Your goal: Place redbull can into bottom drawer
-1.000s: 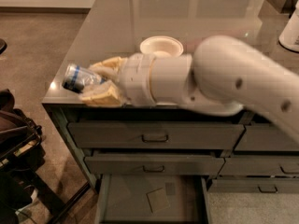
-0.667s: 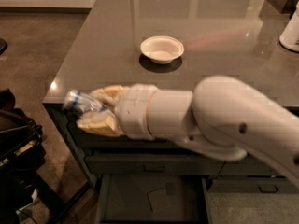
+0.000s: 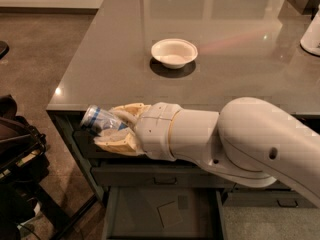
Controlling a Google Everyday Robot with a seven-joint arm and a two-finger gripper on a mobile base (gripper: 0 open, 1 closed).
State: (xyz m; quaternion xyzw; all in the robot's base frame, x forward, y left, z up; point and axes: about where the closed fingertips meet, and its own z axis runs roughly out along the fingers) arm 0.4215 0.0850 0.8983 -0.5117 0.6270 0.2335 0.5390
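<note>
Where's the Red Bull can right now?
Left in the camera view, the redbull can lies sideways in the claw, just below the front edge of the countertop, above the open bottom drawer.

A silver-and-blue redbull can (image 3: 99,118) is gripped by the cream gripper (image 3: 109,127) at the front edge of the grey counter (image 3: 100,59).

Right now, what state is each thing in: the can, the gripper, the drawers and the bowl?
can: tipped sideways in the gripper, not yet in the drawer
gripper: shut on the can, in front of the counter's front edge
bottom drawer: pulled open
drawer above it: shut
bowl: upright, empty, on the counter
</note>
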